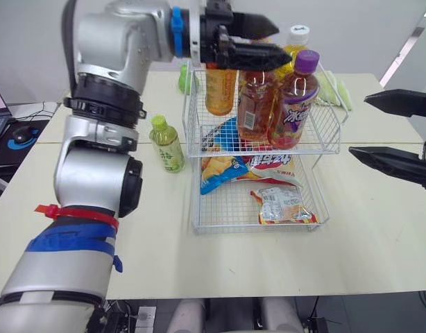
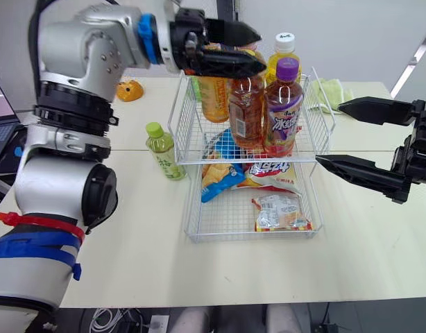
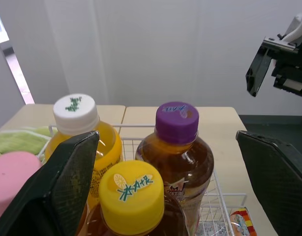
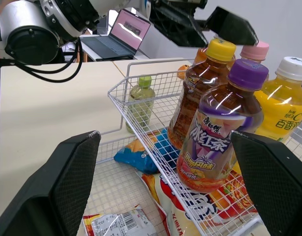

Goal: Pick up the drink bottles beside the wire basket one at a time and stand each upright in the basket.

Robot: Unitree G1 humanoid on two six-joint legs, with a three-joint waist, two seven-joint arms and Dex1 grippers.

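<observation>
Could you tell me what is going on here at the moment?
The robot is loading drink bottles into the upper tier of the wire basket, where several already stand upright. Its left gripper is open above the yellow-capped bottle there. The right gripper hovers open to the basket's right. One green-capped bottle stands on the table left of the basket.

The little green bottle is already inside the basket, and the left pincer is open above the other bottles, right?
Not quite. The green bottle stands on the table beside the wire basket, not inside it, as the left eye view shows. The left pincer is indeed open above the other bottles.
</observation>
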